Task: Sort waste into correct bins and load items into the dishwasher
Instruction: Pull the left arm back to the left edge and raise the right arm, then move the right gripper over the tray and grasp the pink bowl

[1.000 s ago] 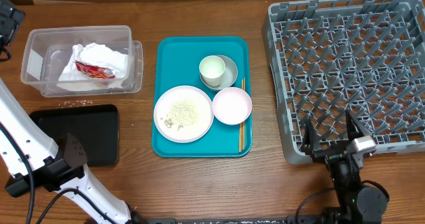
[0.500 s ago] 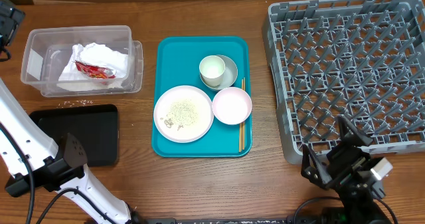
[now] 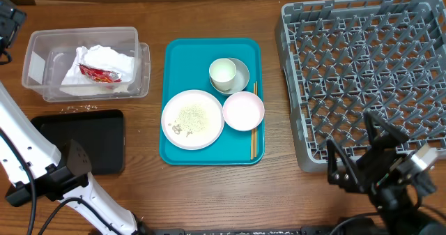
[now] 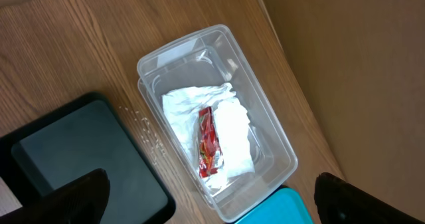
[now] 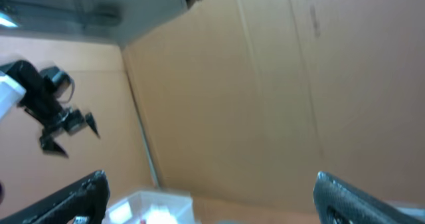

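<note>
The clear tub at the far left holds the crumpled white napkin and the red wrapper; the left wrist view looks down on the tub, napkin and wrapper. The black tray lies in front of it. On the teal tray sit the large plate with rice crumbs, the small plate, the white cup in the grey bowl, and chopsticks. My left gripper is open and empty, high above the tub. My right gripper is open and empty over the dish rack's front edge.
Spilled crumbs lie on the wooden table between the tub and the black tray. A cardboard wall stands behind the table. The left arm's white links cross the table's left side over the black tray.
My right gripper has risen over the rack's front edge and tilted up, still open. The left arm and all objects have not moved.
</note>
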